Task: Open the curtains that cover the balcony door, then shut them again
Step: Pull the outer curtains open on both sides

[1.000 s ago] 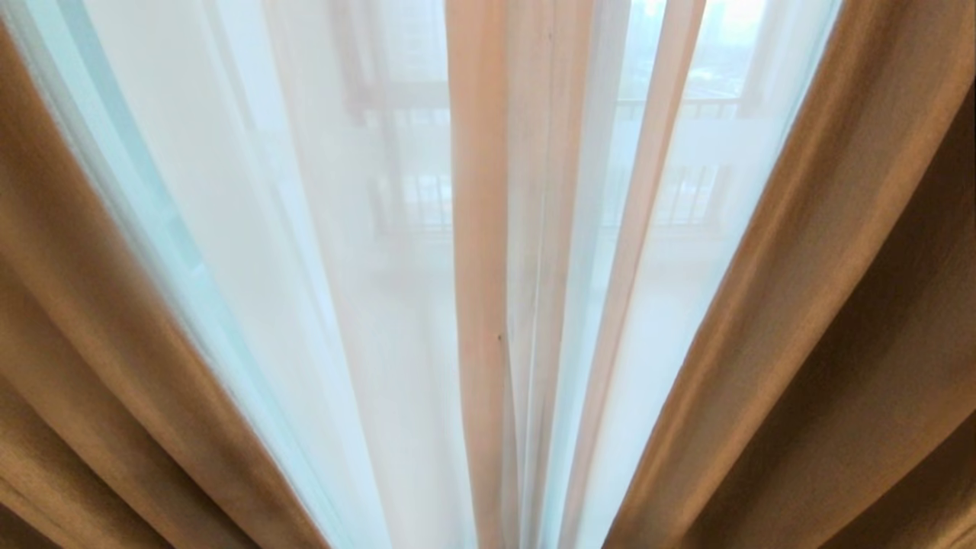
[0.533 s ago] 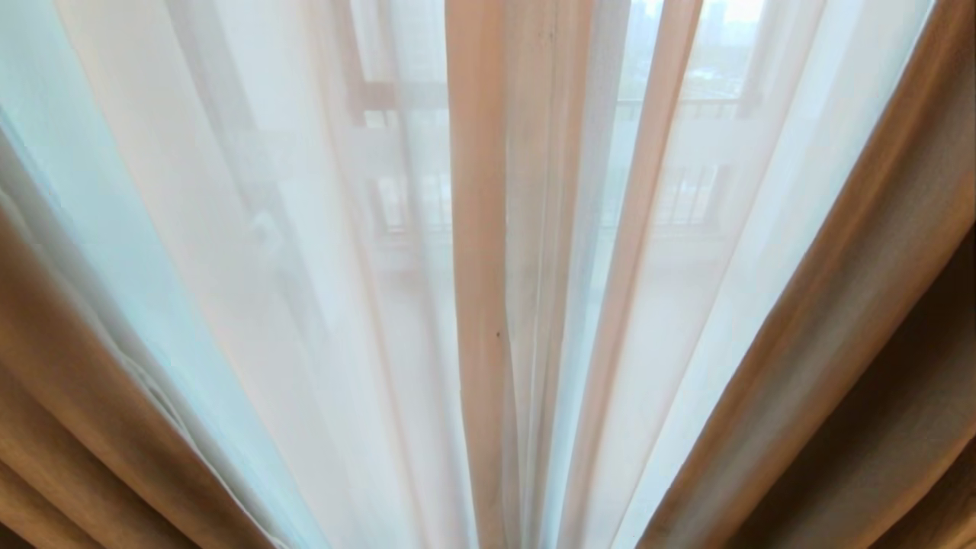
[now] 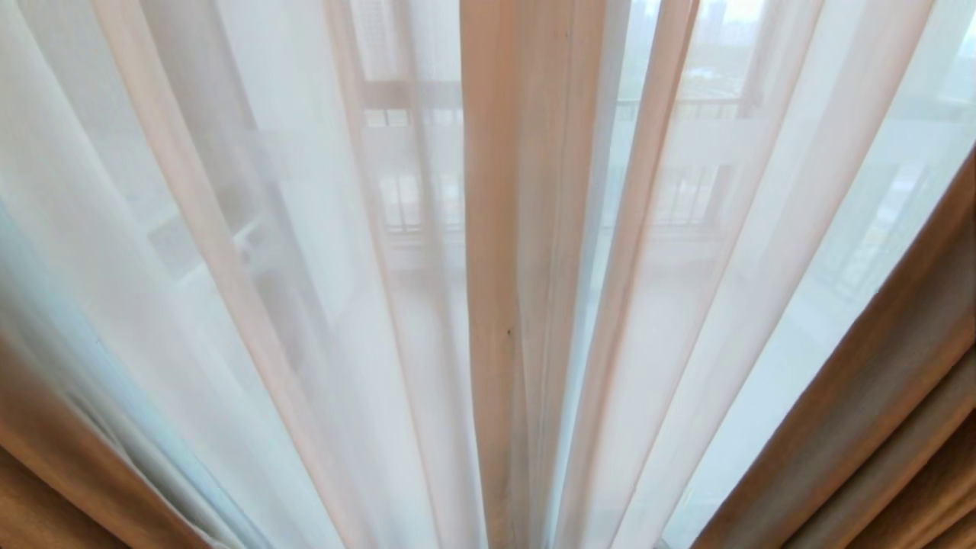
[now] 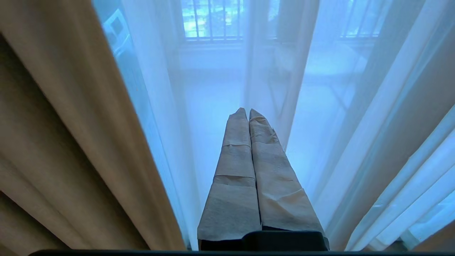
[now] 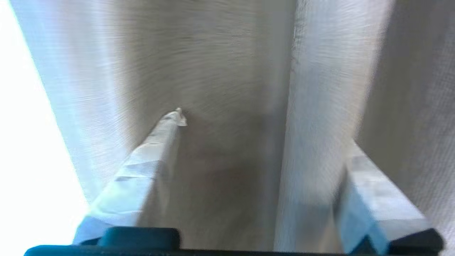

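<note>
Item: the curtains, two layers. The thick beige-grey layer (image 3: 877, 412) stands drawn to the far left and right edges of the head view, leaving the sheer white layer (image 3: 305, 267) hanging across the middle in long pleats, with one denser gathered fold (image 3: 511, 267) at centre. Behind the sheer, dim frames and railing bars (image 3: 427, 198) show through; the balcony door itself cannot be made out clearly. Item: the right gripper (image 5: 263, 149), out of the head view, seen only from its own wrist camera; its taped fingers (image 5: 149, 167) stand wide apart, with a fold of the thick fabric (image 5: 312, 124) running between them and hiding much of the other finger; no clamp on the cloth is evident. Item: the left gripper (image 4: 247, 115), parked low before the sheer, its wrapped fingers pressed together on nothing. Step in hand, by judgement: the opaque layer is still being drawn open and the right gripper appears to be moving its side outward. Next move likely calls for drawing the thick curtains further open.
</note>
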Tool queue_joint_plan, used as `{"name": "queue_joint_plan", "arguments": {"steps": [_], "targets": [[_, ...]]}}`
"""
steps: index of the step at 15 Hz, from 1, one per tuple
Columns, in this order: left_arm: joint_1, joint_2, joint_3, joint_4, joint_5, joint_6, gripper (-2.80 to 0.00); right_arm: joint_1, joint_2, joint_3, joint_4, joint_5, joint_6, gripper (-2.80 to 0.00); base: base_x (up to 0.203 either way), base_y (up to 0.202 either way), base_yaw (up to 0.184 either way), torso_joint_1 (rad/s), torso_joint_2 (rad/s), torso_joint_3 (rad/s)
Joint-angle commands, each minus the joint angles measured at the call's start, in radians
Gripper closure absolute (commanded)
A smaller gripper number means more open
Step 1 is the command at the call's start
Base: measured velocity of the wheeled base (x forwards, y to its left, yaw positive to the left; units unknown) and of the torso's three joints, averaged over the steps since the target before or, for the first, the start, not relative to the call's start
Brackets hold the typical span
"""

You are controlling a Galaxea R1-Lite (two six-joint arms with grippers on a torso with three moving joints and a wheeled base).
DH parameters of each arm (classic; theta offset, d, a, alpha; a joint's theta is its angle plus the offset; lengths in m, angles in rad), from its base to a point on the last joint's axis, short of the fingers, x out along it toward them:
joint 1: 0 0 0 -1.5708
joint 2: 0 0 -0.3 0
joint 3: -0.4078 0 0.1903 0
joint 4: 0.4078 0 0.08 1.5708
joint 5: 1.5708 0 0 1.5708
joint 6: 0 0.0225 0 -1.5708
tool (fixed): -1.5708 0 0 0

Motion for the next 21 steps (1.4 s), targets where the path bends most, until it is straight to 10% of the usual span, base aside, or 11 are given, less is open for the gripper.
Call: {"name": "queue_joint_plan", "arguments": {"steps": [1, 14, 20, 21], "targets": [[0.000, 0.000, 0.000, 0.000, 0.000, -0.001, 0.00, -0.001, -0.048, 0.031, -0.013, 0.001, 0.001, -2.80, 0.000, 0.000, 0.000, 0.000, 0.00, 0.000], [0.000, 0.000, 0.000, 0.000, 0.000, 0.000, 0.00, -0.096, -0.517, 0.413, 0.016, 0.010, 0.004, -2.80, 0.000, 0.000, 0.000, 0.000, 0.00, 0.000], [0.000, 0.000, 0.000, 0.000, 0.000, 0.001, 0.00, -0.002, -0.646, 0.496, 0.094, 0.008, 0.000, -2.80, 0.000, 0.000, 0.000, 0.000, 0.00, 0.000], [0.000, 0.000, 0.000, 0.000, 0.000, -0.001, 0.00, 0.019, -0.659, 0.506, 0.093, 0.008, -0.001, 0.00, 0.000, 0.000, 0.000, 0.000, 0.00, 0.000]]}}
